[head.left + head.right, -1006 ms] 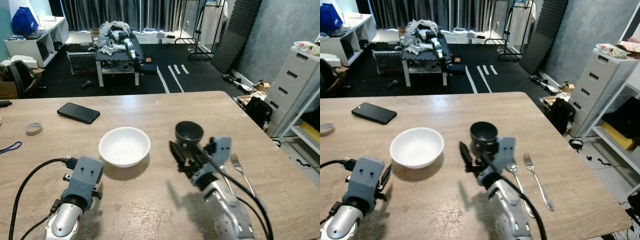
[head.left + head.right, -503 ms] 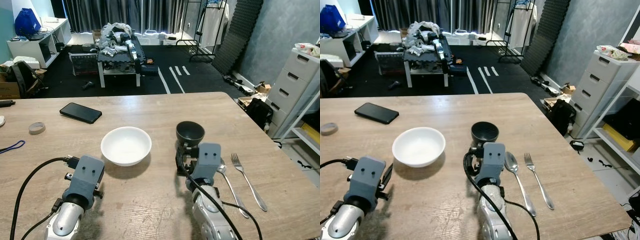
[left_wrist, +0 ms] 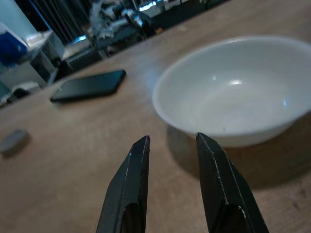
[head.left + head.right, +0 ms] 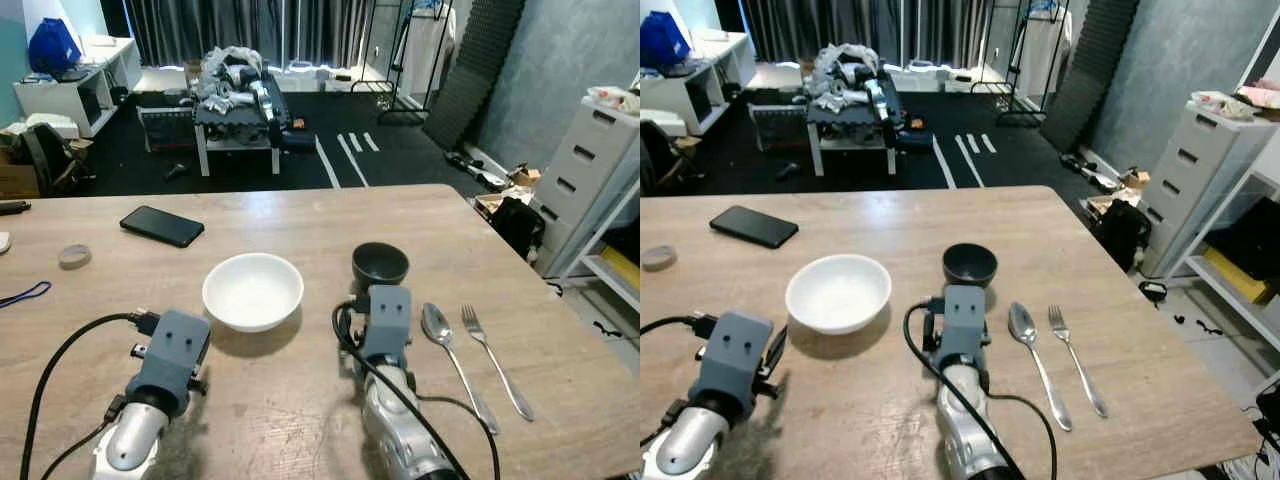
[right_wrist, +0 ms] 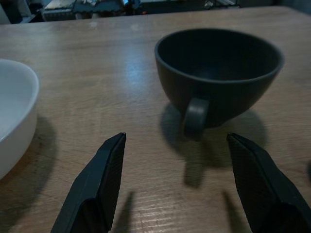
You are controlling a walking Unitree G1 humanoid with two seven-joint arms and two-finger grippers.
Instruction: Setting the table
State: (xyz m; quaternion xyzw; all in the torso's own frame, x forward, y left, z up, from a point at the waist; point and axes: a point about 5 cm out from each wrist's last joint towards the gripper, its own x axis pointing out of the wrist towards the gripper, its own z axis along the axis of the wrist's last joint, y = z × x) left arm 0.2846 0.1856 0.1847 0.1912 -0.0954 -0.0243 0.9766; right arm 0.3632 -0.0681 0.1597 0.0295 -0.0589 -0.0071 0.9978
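We have our right claw (image 5: 172,194) spread wide, facing the dark cup (image 5: 219,75) at frame centre on the surface (image 4: 300,215), handle toward us. Next we judge: advance and grip it. Our left claw (image 3: 172,145), slightly apart, idles beside the white bowl (image 3: 233,92).

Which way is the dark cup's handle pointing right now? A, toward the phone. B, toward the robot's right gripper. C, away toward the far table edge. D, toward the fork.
B: the dark cup's handle faces the open right gripper.
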